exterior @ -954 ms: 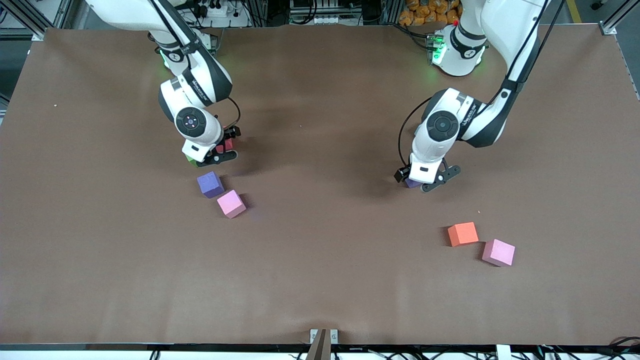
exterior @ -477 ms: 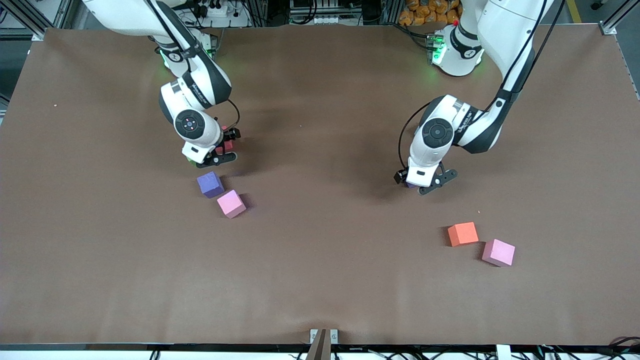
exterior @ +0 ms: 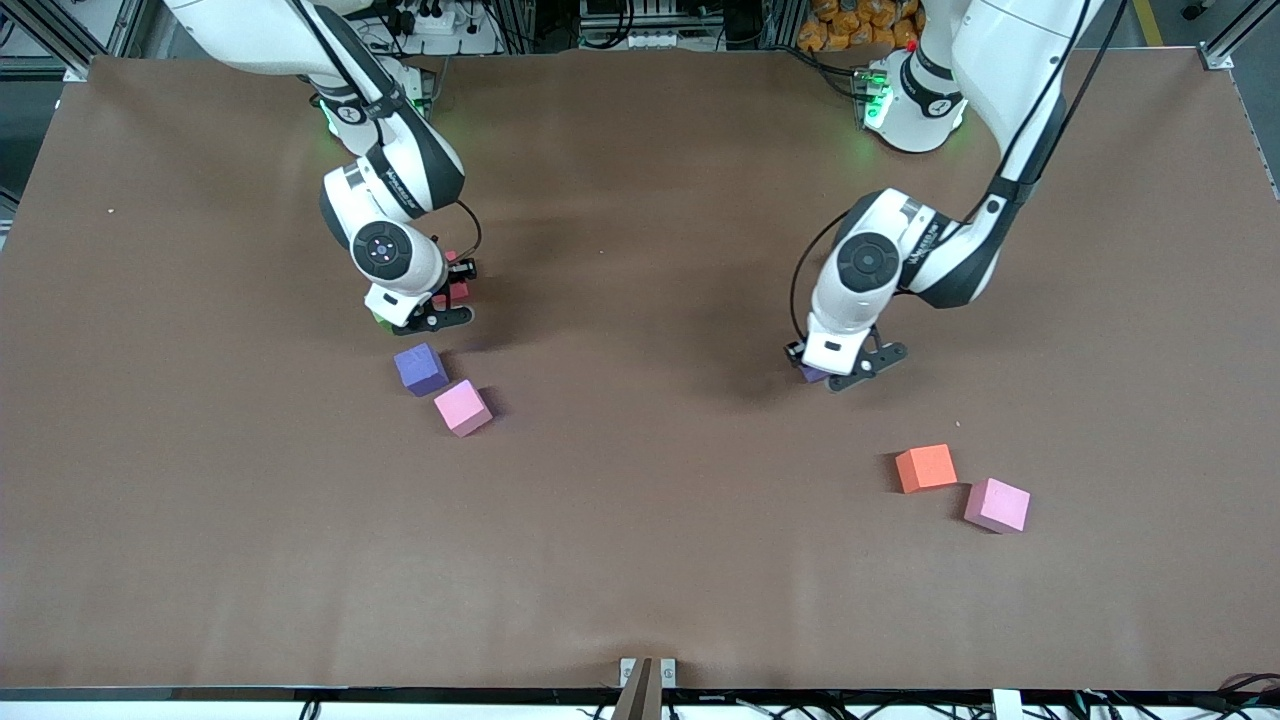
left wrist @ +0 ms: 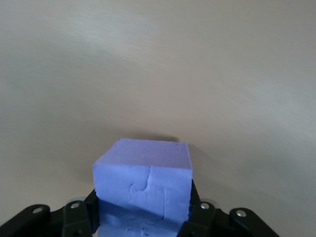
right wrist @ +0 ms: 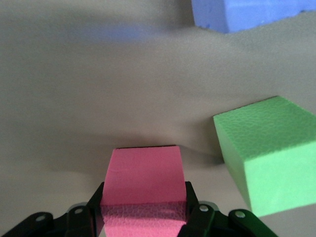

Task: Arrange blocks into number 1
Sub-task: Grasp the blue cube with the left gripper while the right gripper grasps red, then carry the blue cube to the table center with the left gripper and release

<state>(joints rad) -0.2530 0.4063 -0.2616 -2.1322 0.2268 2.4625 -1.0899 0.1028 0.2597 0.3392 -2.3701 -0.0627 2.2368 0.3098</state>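
Right wrist view, right claw (right wrist: 143, 217) gripping matte red block (right wrist: 143, 180) (looks pink), left claw (left wrist: 142, 217) gripping purple block (left wrist: 143, 185).

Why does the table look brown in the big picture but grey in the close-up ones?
Front view: the table shows warm brown with soft arm shadows. Left wrist view: it looks washed-out grey under the purple block. Right wrist view: equally grey, and the green cube is sharp.
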